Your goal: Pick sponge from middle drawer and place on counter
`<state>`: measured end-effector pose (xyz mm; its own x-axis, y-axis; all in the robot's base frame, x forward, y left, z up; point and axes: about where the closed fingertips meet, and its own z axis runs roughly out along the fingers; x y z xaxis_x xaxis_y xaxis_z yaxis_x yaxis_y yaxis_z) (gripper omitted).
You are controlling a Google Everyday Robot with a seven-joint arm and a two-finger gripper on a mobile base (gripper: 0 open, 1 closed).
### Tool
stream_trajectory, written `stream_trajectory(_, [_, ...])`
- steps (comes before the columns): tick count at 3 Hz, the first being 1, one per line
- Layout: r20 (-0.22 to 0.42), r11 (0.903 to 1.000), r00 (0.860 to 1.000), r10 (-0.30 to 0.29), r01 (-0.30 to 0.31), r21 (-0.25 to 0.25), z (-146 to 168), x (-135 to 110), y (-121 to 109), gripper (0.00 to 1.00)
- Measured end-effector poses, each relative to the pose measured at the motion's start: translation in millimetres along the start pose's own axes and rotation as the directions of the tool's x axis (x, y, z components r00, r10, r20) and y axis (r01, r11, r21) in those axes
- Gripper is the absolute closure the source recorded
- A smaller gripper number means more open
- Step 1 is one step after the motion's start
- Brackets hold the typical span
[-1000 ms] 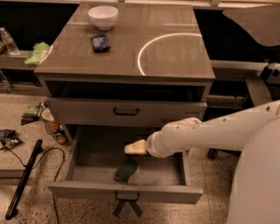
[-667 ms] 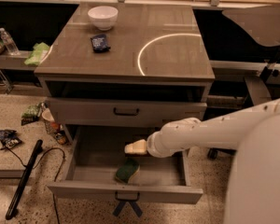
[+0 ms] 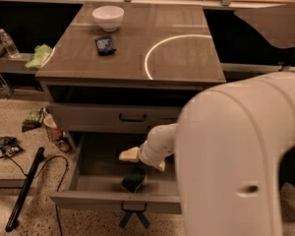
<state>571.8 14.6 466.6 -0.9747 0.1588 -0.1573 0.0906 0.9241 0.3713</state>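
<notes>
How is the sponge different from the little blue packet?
The sponge is green with a yellow edge; the packet is dark blue. The sponge lies low in the open drawer; the packet lies up on the counter. The gripper is in the drawer right by the sponge, far from the packet. Both are small and lie flat.

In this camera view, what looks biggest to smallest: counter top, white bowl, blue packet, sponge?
1. Counter.
2. White bowl.
3. Sponge and dark blue packet look alike; the sponge is nearer the camera, so unranked.
The hand is inside the open drawer, near the sponge.
</notes>
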Motion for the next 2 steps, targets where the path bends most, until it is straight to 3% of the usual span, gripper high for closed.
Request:
stream_trajectory(1, [-0.05,0.9896,0.993,0.11,-0.105,0.098,59,5,18,0.0])
stream_trajectory(2, [-0.057,0.983,0.989,0.137,-0.129,0.131,79,7,26,0.0])
